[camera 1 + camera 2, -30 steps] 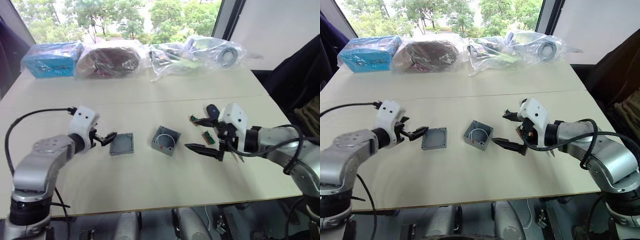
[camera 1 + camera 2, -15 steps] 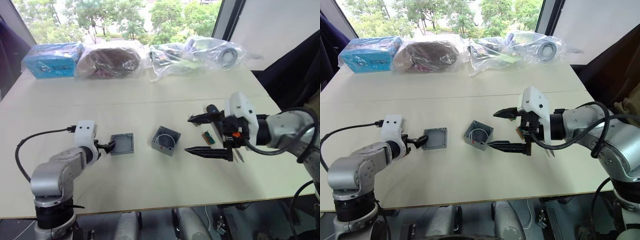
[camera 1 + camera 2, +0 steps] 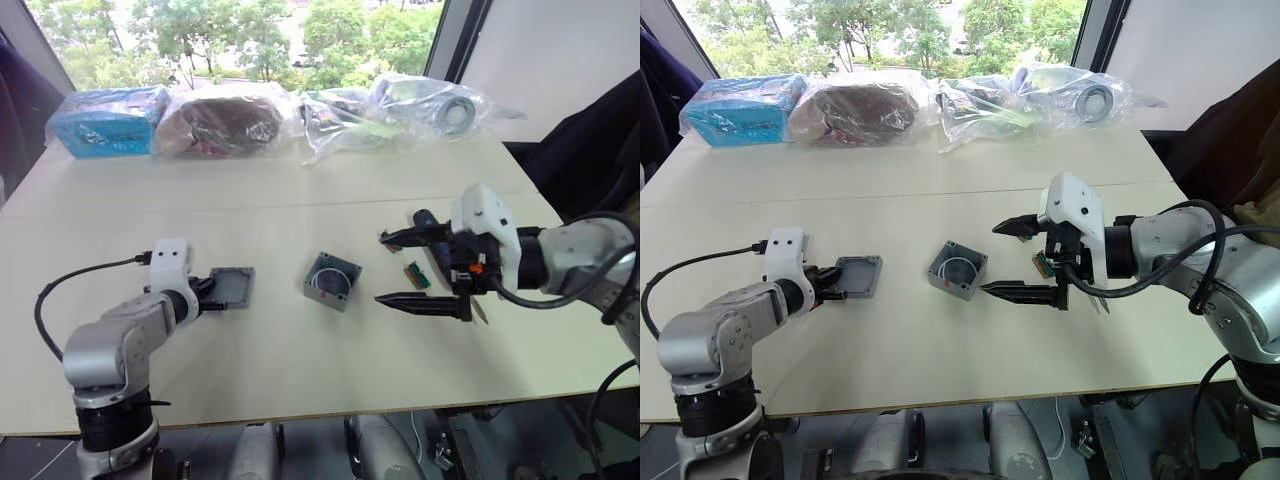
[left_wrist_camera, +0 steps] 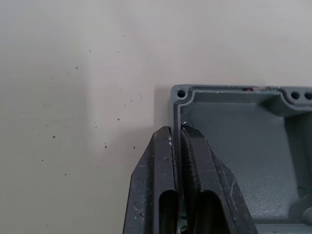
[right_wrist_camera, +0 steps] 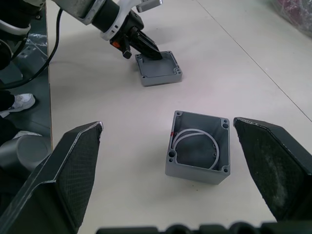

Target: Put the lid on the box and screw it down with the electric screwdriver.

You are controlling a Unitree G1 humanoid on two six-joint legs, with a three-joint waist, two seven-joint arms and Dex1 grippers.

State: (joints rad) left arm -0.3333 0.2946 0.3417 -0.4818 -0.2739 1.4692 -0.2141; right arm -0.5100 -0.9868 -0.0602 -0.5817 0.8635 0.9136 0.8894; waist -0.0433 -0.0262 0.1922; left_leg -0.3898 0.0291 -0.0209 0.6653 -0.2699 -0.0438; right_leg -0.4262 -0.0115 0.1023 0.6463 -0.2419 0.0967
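The lid (image 3: 230, 286) is a shallow grey square on the table at the left, hollow side up. My left gripper (image 3: 209, 297) is shut on its near-left rim; the left wrist view shows the fingers (image 4: 163, 161) pinching the lid (image 4: 243, 141) wall at a corner. The box (image 3: 333, 281), a deeper grey housing with a white loop inside, stands open at the table's middle. My right gripper (image 3: 382, 268) hovers open just right of the box (image 5: 199, 151), one finger to each side. The electric screwdriver (image 3: 424, 217) lies behind that gripper, mostly hidden.
Small green-and-red pieces (image 3: 416, 275) lie by the right gripper. Clear plastic bags (image 3: 395, 105), a brown bagged bundle (image 3: 225, 118) and a blue packet (image 3: 105, 118) line the table's far edge. A black cable (image 3: 75, 275) loops from the left wrist.
My left gripper has closed on the lid's rim, and the lid has shifted a little left with it. The right gripper stays open beside the box.
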